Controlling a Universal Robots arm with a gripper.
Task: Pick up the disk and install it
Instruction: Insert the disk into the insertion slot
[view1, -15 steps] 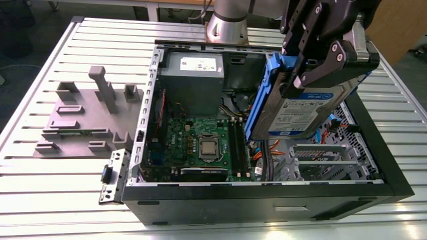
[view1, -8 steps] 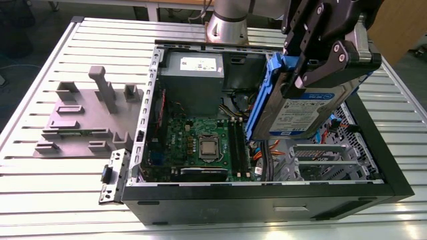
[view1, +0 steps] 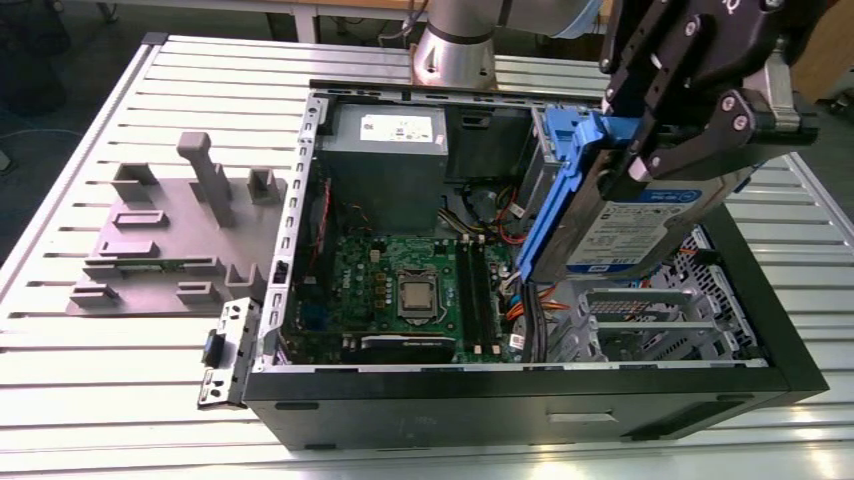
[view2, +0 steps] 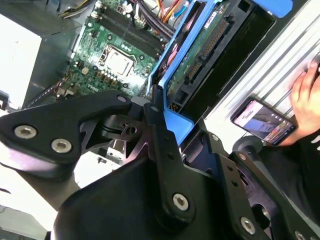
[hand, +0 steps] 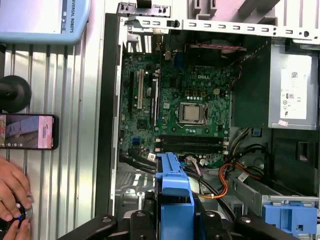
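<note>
The disk (view1: 638, 228), a silver drive with a white-and-blue label in a blue plastic carrier, hangs tilted on edge over the right side of the open computer case (view1: 534, 390). My gripper (view1: 657, 158) is shut on its upper end, fingers clamped on the blue rail. In the second wrist view the disk (view2: 207, 47) shows its green circuit side and connector, with the gripper (view2: 167, 122) closed on the blue frame. In the first wrist view the blue carrier (hand: 174, 192) sticks out from the gripper (hand: 175, 222) above the case floor.
Inside the case lie the motherboard (view1: 400, 280), the grey power supply (view1: 387, 150) and a metal drive cage (view1: 641, 320) under the disk. A small blue latch piece (hand: 290, 217) stands nearby. A grey fixture (view1: 174, 230) sits on the exterior view's left. A hand (hand: 12, 192) and phone (hand: 27, 131) rest beside the case.
</note>
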